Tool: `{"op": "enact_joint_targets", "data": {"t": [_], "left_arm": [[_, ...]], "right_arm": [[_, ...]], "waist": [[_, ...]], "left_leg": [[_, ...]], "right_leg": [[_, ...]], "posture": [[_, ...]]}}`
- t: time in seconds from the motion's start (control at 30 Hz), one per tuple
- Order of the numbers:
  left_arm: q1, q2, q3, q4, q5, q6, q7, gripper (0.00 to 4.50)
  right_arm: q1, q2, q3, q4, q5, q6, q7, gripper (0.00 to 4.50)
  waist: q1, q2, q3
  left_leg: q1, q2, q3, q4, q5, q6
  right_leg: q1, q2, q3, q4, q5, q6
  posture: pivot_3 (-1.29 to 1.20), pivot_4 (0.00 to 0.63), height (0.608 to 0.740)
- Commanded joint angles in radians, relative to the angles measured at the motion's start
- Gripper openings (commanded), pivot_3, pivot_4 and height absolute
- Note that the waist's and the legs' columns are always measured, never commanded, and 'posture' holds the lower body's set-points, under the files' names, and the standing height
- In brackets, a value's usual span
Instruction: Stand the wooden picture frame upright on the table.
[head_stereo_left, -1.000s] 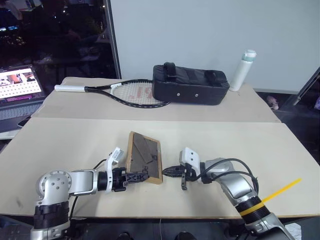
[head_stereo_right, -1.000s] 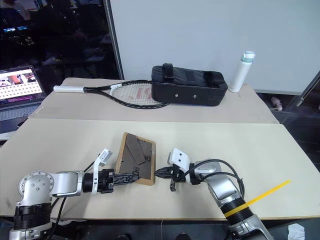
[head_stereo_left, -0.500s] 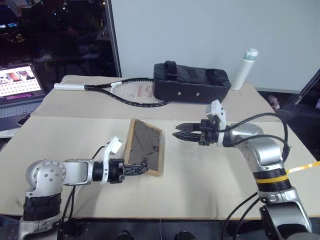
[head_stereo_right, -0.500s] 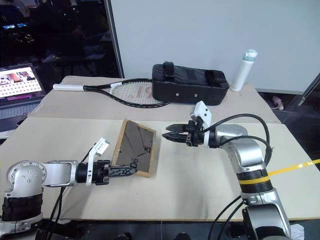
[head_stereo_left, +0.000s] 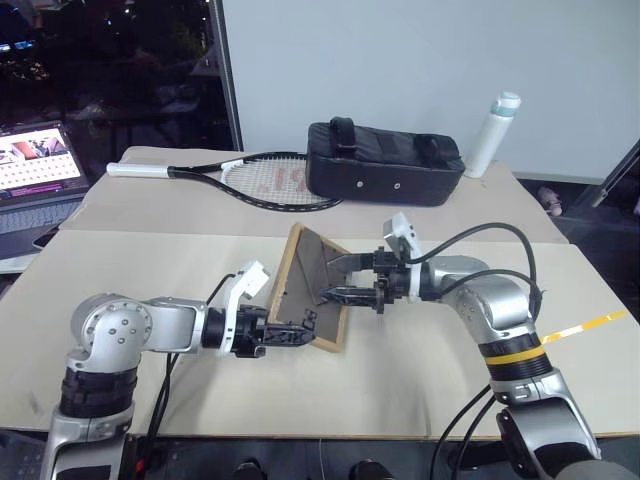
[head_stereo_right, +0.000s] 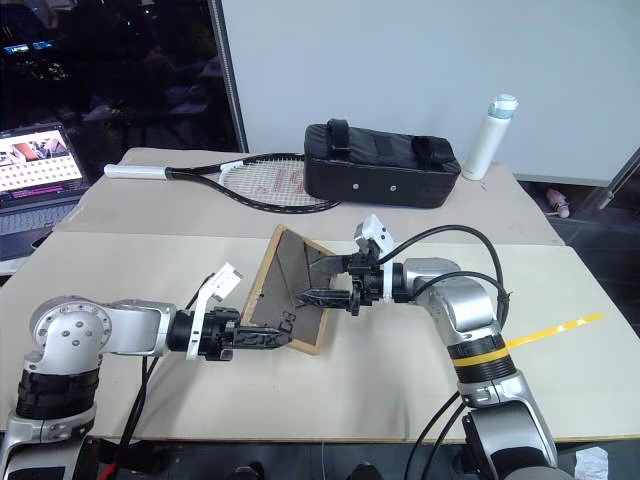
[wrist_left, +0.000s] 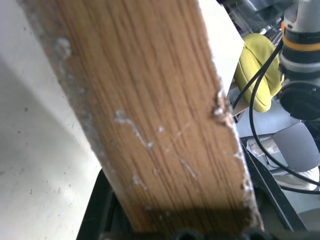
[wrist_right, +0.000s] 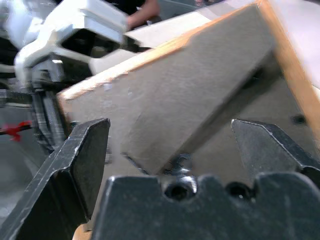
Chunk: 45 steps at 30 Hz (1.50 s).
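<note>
Presently: one wooden picture frame (head_stereo_left: 312, 288) tilted on one bench (head_stereo_left: 420, 370), lower edge clamped by left tool (head_stereo_left: 300, 333); right tool (head_stereo_left: 338, 278) spread wide at its back; one black bag (head_stereo_left: 384, 165).

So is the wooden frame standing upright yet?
Not yet: the wooden picture frame leans tilted, its lower edge held by the left gripper.

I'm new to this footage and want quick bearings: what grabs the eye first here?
The wooden picture frame is tilted up off the table at centre, back panel showing. The left gripper grips its near edge, and the right gripper is open at the back panel. Behind lie a tennis racket and black bag.
</note>
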<state>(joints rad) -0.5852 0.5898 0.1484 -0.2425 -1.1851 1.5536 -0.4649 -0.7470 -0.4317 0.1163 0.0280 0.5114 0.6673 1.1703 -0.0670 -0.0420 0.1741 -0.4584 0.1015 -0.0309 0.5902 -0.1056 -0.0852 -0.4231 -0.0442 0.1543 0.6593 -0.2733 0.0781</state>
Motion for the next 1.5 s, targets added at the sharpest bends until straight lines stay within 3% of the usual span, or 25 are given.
{"op": "enact_joint_targets", "data": {"t": [0.03, 0.63, 0.87, 1.13, 1.3, 1.4, 1.5], "left_arm": [[-0.028, 0.0, 0.024, 0.023, -0.026, -0.005, -0.035, 1.31], [-0.082, 0.028, 0.042, 0.168, 0.011, -0.025, -0.09, 1.31], [-0.097, 0.023, 0.027, 0.169, 0.025, -0.034, -0.105, 1.31], [-0.116, -0.001, 0.05, 0.189, 0.02, -0.01, -0.105, 1.31], [-0.164, -0.05, 0.125, 0.333, -0.074, 0.061, -0.074, 1.31], [-0.203, -0.071, 0.164, 0.442, -0.166, 0.061, -0.035, 1.31], [-0.222, -0.073, 0.163, 0.51, -0.246, 0.061, 0.009, 1.31]], "right_arm": [[0.008, 0.003, -0.038, -0.122, 0.122, 0.053, 0.034, 4.48], [0.052, -0.107, -0.08, -0.241, 0.192, 0.087, 0.018, 4.48], [0.021, -0.131, -0.059, -0.034, -0.071, -0.166, -0.115, 4.48], [0.043, -0.206, -0.111, 0.105, -0.168, -0.319, -0.139, 4.48], [0.155, -0.24, -0.088, 0.215, -0.44, -0.81, -0.324, 4.48], [0.195, -0.268, -0.069, 0.283, -0.655, -1.139, -0.523, 4.48], [0.189, -0.288, -0.072, 0.329, -0.831, -1.319, -0.736, 4.48]], "waist": [[0.0, 0.0, 0.0], [0.001, 0.0, 0.0], [0.001, 0.0, 0.0], [0.013, 0.0, 0.0], [0.021, 0.0, 0.0], [0.022, 0.0, 0.0], [0.017, 0.0, 0.0]], "left_leg": [[0.0, 0.0, 0.0, 0.0, 0.0, 0.0], [0.0, 0.0, 0.0, 0.001, 0.0, 0.0], [0.0, 0.0, 0.0, 0.001, 0.0, 0.0], [0.0, 0.0, 0.0, 0.0, 0.0, 0.0], [0.0, 0.0, 0.0, 0.001, 0.0, 0.0], [0.0, 0.0, 0.0, 0.001, 0.0, 0.0], [0.0, 0.0, 0.0, 0.001, 0.0, 0.0]], "right_leg": [[0.0, 0.0, 0.0, 0.0, 0.0, 0.0], [0.0, 0.0, 0.0, 0.001, 0.0, 0.0], [0.0, 0.0, 0.0, 0.001, -0.001, 0.001], [0.0, 0.0, 0.0, 0.0, 0.0, 0.0], [0.0, 0.0, -0.001, 0.0, -0.004, 0.006], [0.0, 0.0, -0.001, 0.0, -0.004, 0.006], [0.0, 0.0, 0.0, 0.001, -0.004, 0.006]], "posture": [[0.0, 0.15, 0.721], [0.0, 0.15, 0.721], [0.0, 0.15, 0.721], [0.0, 0.15, 0.721], [0.0, 0.15, 0.721], [0.0, 0.15, 0.721], [0.0, 0.15, 0.721]]}}
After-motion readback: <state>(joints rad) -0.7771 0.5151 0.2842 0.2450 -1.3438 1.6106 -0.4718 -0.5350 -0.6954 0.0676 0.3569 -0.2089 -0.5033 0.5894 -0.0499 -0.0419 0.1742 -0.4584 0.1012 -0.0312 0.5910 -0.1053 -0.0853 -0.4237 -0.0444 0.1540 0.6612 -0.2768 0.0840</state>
